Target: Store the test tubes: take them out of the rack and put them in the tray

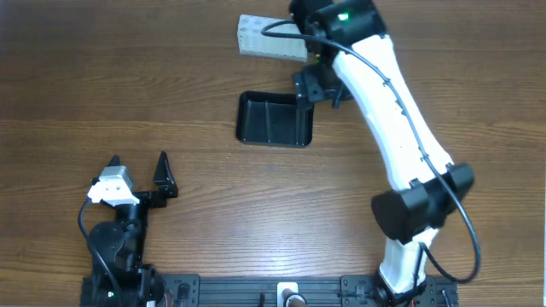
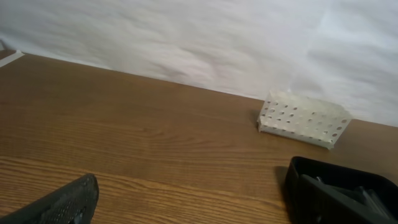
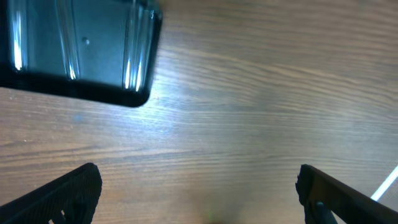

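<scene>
The white perforated rack (image 1: 271, 38) lies at the far middle of the table; in the left wrist view the rack (image 2: 303, 118) has no tubes standing above its top. The black tray (image 1: 275, 119) sits just in front of it. Clear test tubes (image 3: 71, 37) lie inside the tray (image 3: 124, 93). My right gripper (image 1: 320, 92) hangs beside the tray's far right corner, open, with bare wood between its fingers (image 3: 62, 199). My left gripper (image 1: 138, 159) rests near the front left, open and holding nothing.
The brown wooden table (image 1: 128, 77) stretches bare to the left of the rack and tray. A white wall (image 2: 186, 37) rises behind the table's far edge. The right arm (image 1: 401, 128) spans the table's right side.
</scene>
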